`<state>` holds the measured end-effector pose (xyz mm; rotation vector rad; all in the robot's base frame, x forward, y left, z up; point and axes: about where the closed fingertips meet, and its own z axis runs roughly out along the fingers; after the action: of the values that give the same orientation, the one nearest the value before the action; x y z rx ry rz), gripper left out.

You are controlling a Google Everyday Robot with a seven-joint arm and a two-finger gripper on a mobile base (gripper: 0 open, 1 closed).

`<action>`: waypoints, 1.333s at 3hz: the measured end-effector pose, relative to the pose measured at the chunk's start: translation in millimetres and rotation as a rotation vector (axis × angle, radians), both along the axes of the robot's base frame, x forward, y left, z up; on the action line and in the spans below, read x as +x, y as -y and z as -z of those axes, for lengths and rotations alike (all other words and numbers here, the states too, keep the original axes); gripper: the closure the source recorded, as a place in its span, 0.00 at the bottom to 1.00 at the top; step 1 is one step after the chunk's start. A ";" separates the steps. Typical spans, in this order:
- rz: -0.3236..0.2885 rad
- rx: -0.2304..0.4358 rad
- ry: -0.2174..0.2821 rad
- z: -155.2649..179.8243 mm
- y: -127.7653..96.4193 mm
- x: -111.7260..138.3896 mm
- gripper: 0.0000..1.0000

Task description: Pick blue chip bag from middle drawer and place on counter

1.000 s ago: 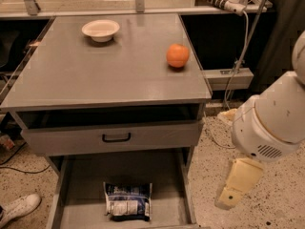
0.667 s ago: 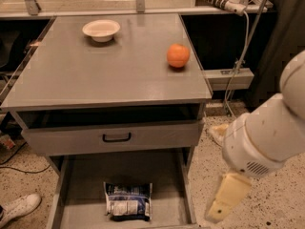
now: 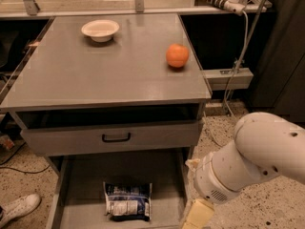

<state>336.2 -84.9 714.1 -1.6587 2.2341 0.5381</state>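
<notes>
Blue chip bag [image 3: 127, 201]: lies flat on the floor of the middle drawer [image 3: 119, 171], towards the front and a little left of centre, clear of both side walls. Foil is crumpled, white label panel facing up, dark blue at the edges.

Handling (judgement): very light, soft, mostly air. Foil is slick and will buckle under pressure, and the contents crush easily. A top-down pinch across a raised crease or along a sealed end seam looks safer than squeezing the middle. A flat-lying bag gives little to bite on, so it may slide on the smooth metal floor.

Claw [image 3: 196, 216]: only its cream upper part shows at the bottom edge, just beside the drawer's right wall and near the bag, not over it. Open or closed: open. Nothing visibly held. White arm [image 3: 252, 161] fills the lower right.

Drawer is pulled fully out. The closed drawer front [image 3: 71, 141] with its black handle [image 3: 116, 137] overhangs the rear of the tray, limiting approach from behind.

Table [image 3: 109, 70]: grey, smooth, slightly glossy. White bowl [image 3: 100, 30] at the far left-centre, orange fruit [image 3: 177, 55] near the right edge, broad bare area in front.

Room: speckled floor [image 3: 267, 213], a shoe [image 3: 16, 208] at lower left.
</notes>
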 end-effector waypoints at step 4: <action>0.026 0.113 0.056 87.6 -65.6 55.8 0.00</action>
<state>392.0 -19.3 626.6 -1.5669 2.1414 0.5925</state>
